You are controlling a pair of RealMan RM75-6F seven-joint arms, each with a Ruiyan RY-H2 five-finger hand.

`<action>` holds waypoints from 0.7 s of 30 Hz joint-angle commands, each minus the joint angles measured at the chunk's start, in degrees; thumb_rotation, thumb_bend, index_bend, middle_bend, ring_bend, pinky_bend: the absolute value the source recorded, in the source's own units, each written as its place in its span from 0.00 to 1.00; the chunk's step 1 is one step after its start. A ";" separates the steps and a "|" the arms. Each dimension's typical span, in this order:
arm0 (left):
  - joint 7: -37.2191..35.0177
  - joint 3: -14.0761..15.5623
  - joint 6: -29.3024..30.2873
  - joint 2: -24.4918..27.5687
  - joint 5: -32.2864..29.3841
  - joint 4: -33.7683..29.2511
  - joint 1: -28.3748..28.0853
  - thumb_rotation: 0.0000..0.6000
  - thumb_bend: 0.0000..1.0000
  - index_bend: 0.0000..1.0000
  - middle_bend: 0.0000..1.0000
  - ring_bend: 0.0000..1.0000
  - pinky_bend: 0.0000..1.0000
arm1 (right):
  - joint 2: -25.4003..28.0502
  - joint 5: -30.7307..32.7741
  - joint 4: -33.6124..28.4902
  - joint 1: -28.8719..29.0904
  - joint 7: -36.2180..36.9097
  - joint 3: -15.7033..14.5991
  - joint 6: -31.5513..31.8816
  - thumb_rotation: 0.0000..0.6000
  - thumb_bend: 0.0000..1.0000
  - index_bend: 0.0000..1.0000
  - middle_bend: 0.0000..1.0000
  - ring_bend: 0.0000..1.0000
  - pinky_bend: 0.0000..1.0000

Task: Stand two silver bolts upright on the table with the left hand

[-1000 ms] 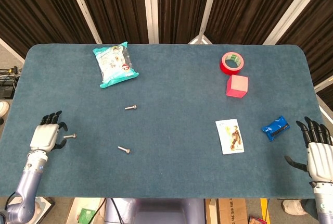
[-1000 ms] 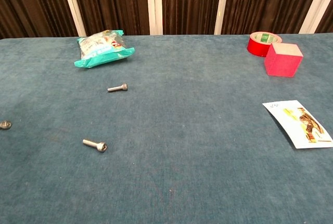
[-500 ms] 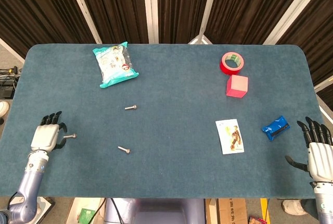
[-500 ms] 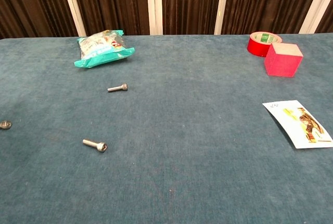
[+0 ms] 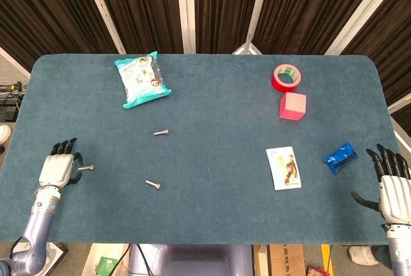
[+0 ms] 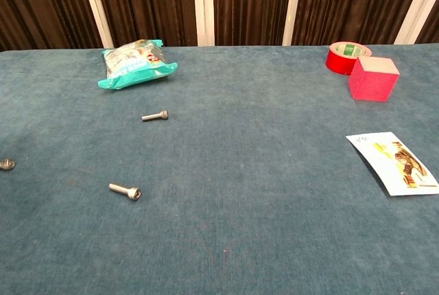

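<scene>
1. The left hand (image 5: 56, 169) rests low at the near-left edge of the surface (image 5: 212, 115), its fingers (image 5: 64, 144) spread apart and holding nothing.
2. Over the last second this hand has drifted slightly back toward the robot; nothing else has shifted. I judge that no bolt has been stood up, so the task is at its start or between attempts.
3. Taking the left hand as landmark: a third bolt (image 5: 86, 167) lies flat just beside its fingers, on the side toward the middle of the surface; whether they touch I cannot tell.
4. Farther out from the left hand, the near bolt (image 5: 153, 185) lies on its side; the far bolt (image 5: 161, 133) lies flat beyond it. All three are lying down and well apart from one another.
5. Beyond the far bolt sits a teal snack bag (image 5: 142, 79), clear of any reach path.
6. Well away on the opposite side are a red tape roll (image 5: 286, 77), a pink cube (image 5: 292, 106), a picture card (image 5: 283, 168) and a blue packet (image 5: 340, 157).
7. The right hand (image 5: 392, 185) idles by the blue packet, fingers splayed, empty. Nothing blocks the bolts.
</scene>
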 commanded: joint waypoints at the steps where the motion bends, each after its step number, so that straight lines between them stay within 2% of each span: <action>1: 0.13 0.08 -0.11 -0.09 -0.06 0.18 -0.04 1.00 0.49 0.50 0.00 0.00 0.00 | -0.01 0.12 -0.06 0.01 0.18 0.02 -0.10 1.00 0.01 0.13 0.04 0.02 0.00; 21: 1.15 0.17 0.51 -0.74 -0.12 0.84 -0.09 1.00 0.53 0.54 0.00 0.00 0.00 | -0.10 0.58 -0.37 -0.04 0.56 0.18 -0.28 1.00 0.01 0.13 0.04 0.02 0.00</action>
